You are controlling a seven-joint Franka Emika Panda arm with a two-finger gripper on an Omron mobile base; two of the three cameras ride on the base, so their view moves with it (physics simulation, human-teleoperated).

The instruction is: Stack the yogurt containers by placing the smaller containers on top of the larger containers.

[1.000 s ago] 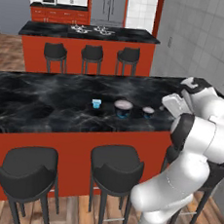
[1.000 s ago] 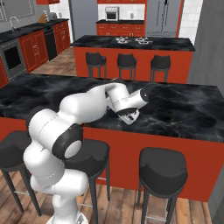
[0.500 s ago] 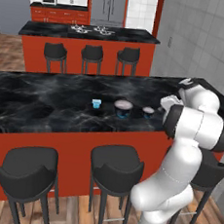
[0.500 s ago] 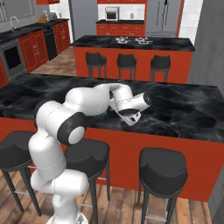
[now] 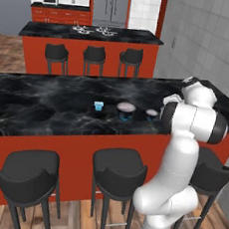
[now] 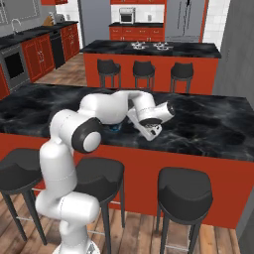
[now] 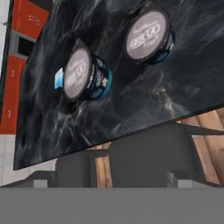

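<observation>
Left base view: arm is swung further over the counter (image 5: 48,99) toward the small dark cup (image 5: 151,113); gripper (image 6: 153,131) is spread wide, empty, nothing stacked yet

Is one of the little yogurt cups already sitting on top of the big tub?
No, the big tub has nothing on its lid, and the tiny blue cup and small dark cup stand on the counter beside it.

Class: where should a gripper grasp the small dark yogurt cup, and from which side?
Probably its round side wall, just under the pale lid, coming down from above. The small dark cup stands upright, clear of the large tub, leaving room for a finger on each side.
</observation>
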